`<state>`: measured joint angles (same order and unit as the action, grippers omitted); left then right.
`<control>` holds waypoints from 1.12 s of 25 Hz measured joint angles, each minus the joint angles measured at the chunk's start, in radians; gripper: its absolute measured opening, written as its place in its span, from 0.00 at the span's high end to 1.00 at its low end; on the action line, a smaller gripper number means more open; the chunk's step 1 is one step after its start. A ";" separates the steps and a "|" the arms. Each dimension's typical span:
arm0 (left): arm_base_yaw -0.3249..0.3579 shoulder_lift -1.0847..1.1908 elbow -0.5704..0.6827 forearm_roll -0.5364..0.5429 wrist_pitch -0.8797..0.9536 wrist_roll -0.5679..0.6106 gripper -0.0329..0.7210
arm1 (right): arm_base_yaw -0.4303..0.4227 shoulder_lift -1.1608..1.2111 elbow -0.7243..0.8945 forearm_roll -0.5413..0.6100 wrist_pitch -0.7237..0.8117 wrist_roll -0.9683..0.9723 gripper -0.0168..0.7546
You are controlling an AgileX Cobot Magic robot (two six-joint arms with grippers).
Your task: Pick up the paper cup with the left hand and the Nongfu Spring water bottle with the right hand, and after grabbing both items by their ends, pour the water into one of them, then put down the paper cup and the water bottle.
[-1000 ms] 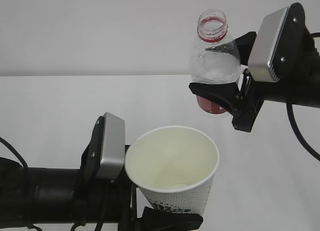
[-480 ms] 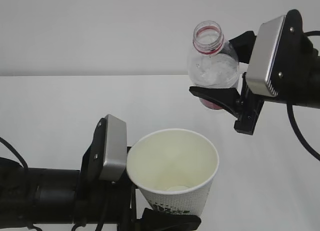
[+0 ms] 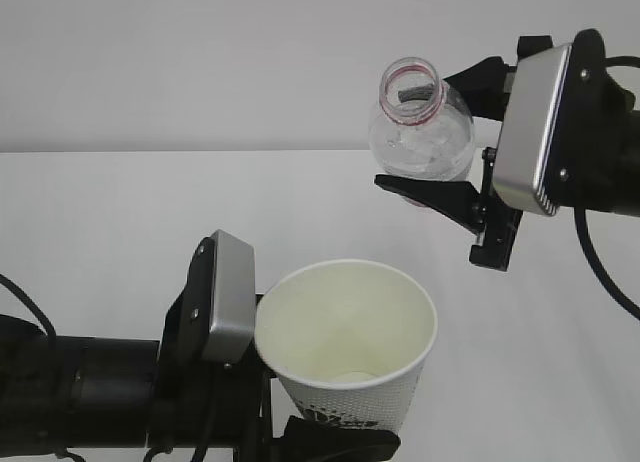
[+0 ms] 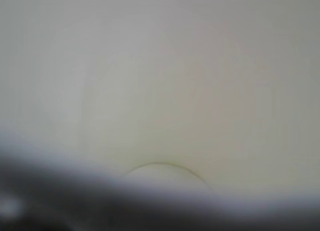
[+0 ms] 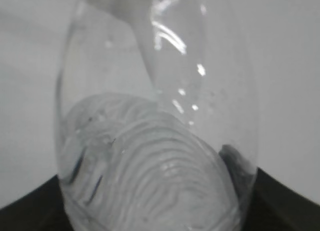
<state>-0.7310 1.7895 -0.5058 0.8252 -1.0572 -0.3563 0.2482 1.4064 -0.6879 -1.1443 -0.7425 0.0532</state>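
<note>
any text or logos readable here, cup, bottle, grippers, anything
None can be read.
paper cup: a dark printed mark low on its outer wall, partly hidden by the left hand and too small to read.
Nongfu Spring water bottle: no label text shows in any view; only the red neck ring.
right hand: its grey plate is blank.
Both wrist views are blurred, no lettering.

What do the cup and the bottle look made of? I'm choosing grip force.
The paper cup: apparently paper, matte cream inside, thin rolled rim. The water bottle: seemingly clear thin plastic, glossy, with highlights and ribbing showing through its wall.
</note>
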 joint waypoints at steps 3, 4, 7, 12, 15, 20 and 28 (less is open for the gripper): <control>0.000 0.000 0.000 0.000 0.000 0.000 0.28 | 0.000 0.000 0.000 0.000 -0.002 -0.025 0.30; 0.000 0.000 0.000 0.000 0.000 0.000 0.28 | 0.000 0.000 0.000 0.000 -0.004 -0.040 0.30; 0.000 0.000 0.000 0.000 0.000 0.000 0.28 | 0.000 0.000 0.000 0.000 -0.015 -0.071 0.30; 0.000 0.000 0.000 -0.002 0.000 0.000 0.28 | 0.000 0.002 0.000 -0.002 -0.023 -0.119 0.30; 0.000 0.000 0.000 -0.002 -0.009 0.000 0.28 | 0.000 0.002 0.000 -0.002 -0.030 -0.146 0.30; 0.000 0.000 0.000 -0.002 -0.016 0.000 0.28 | 0.000 0.002 0.000 -0.002 -0.037 -0.176 0.30; 0.000 0.000 0.000 -0.002 -0.016 -0.006 0.28 | 0.000 0.002 0.000 -0.002 -0.045 -0.234 0.30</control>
<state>-0.7310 1.7895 -0.5058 0.8235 -1.0731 -0.3621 0.2482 1.4081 -0.6879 -1.1465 -0.7874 -0.1805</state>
